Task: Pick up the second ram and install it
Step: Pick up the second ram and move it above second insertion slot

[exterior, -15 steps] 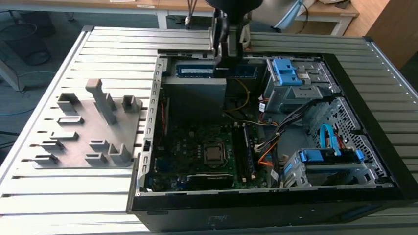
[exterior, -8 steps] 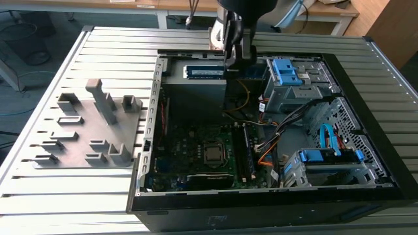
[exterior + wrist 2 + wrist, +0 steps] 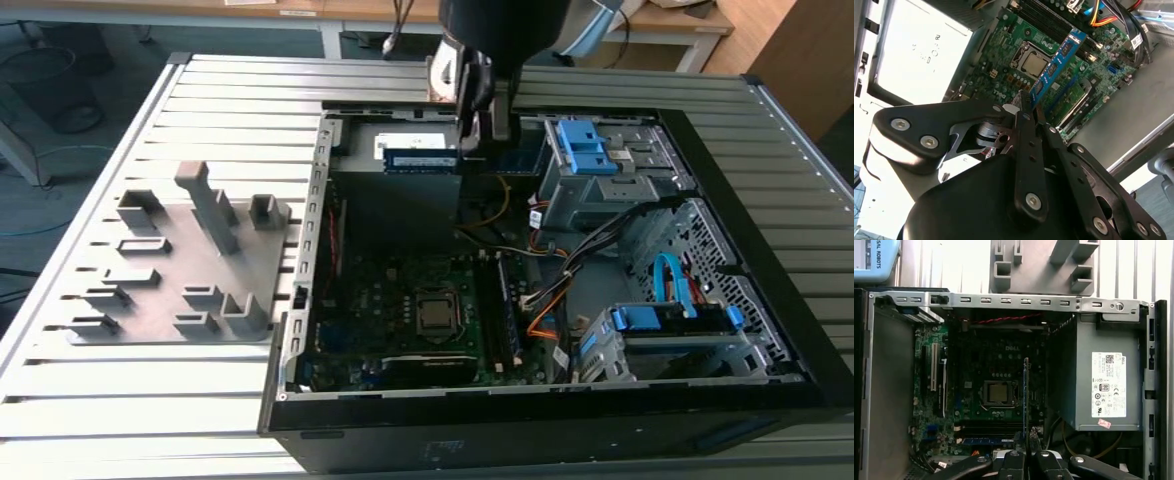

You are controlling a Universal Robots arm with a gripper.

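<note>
My gripper (image 3: pixel 467 148) hangs over the back part of the open computer case (image 3: pixel 747 200), shut on the middle of the second ram (image 3: pixel 420 160). The stick is a narrow blue-and-black strip held level above the motherboard. In the second wrist view the ram (image 3: pixel 1056 62) juts out from the shut fingertips (image 3: pixel 1024 102) toward the motherboard (image 3: pixel 1004 55). In the first wrist view the ram (image 3: pixel 1026 390) shows edge-on as a thin line, above the gripper (image 3: pixel 1026 442) and beside the CPU socket (image 3: pixel 999 392). The long memory slots (image 3: pixel 503 310) lie by the socket (image 3: pixel 434 312).
A grey holder tray (image 3: pixel 187 270) with upright ribs sits on the slatted table at the exterior view's left. In the case are a power supply (image 3: pixel 1104 385), drive cages with blue tabs (image 3: pixel 594 150) and loose cables (image 3: pixel 587 250). The case's metal walls (image 3: pixel 1019 301) ring the motherboard.
</note>
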